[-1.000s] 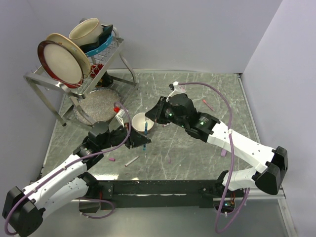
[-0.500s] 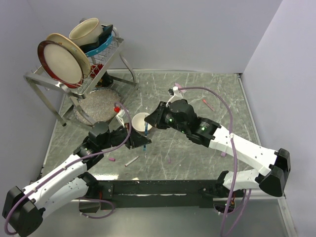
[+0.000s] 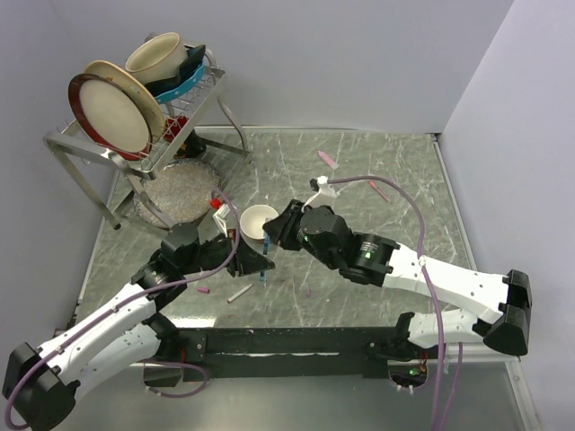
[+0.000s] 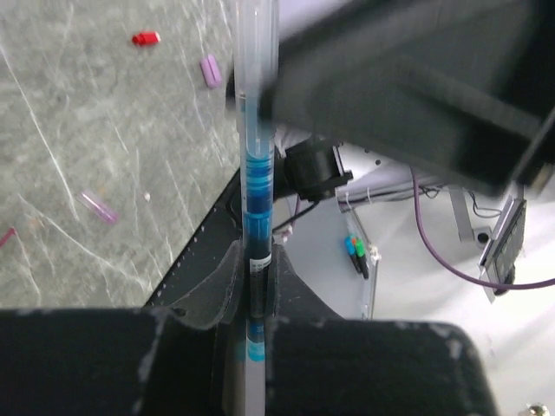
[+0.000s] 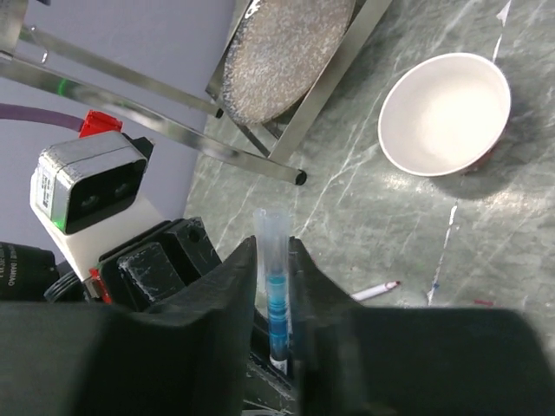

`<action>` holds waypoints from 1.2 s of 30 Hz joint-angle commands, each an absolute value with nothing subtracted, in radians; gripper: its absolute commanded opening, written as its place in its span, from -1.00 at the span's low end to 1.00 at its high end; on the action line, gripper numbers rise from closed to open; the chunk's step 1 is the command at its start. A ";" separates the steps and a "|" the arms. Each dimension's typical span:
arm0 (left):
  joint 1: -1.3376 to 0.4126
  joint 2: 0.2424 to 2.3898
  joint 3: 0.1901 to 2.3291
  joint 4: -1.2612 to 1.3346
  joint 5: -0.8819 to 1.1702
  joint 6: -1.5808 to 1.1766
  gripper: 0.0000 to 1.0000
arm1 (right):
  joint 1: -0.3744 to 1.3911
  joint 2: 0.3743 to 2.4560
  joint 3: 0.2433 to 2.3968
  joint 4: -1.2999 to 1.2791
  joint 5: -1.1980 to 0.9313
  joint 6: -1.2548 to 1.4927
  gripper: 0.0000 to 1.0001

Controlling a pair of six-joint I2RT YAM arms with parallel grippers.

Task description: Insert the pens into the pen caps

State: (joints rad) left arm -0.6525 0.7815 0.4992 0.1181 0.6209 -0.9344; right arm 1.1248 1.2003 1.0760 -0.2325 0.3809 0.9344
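Risk: opposing pull could bend or drop pen (image 4: pixel 257 173). Left gripper (image 4: pixel 257 277) clenched on it; right gripper (image 5: pixel 274 264) straddles it, grip unclear.

A dish rack (image 3: pixel 144 135) stands at the far left corner of the table (image 3: pixel 377 233), with plates (image 3: pixel 112 108) leaning in it and a cup (image 3: pixel 157 56) on top. Under the rack lies a round dish (image 3: pixel 175 189). Just right of that dish, near the table's middle, sits the small bowl (image 3: pixel 260 220). Right in front of the bowl the left gripper (image 4: pixel 256 286) comes in from the left and the right gripper (image 5: pixel 273 260) from the right, with a pen (image 4: pixel 258 130) between them. A loose pen (image 3: pixel 239 293) lies nearer the front edge, with a cap (image 3: pixel 205 290) to its left. Two far pens (image 3: pixel 328 160) lie well behind, to the right.
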 commanded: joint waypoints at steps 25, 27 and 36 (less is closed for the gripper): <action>-0.643 0.538 0.546 0.155 0.764 -0.802 -0.98 | 1.169 1.169 1.371 -0.294 0.215 0.726 0.36; -0.643 0.538 0.548 0.152 0.759 -0.801 -0.98 | 1.167 1.181 1.388 -0.307 0.215 0.723 0.33; -0.643 0.541 0.548 0.161 0.762 -0.798 -0.98 | 1.170 1.195 1.374 -0.307 0.203 0.724 0.22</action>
State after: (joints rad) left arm -0.6449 0.5411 0.5110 0.1230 0.7383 -0.8234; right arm 1.1732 1.1881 1.3457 -0.3195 0.2153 0.7410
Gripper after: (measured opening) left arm 0.094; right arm 0.631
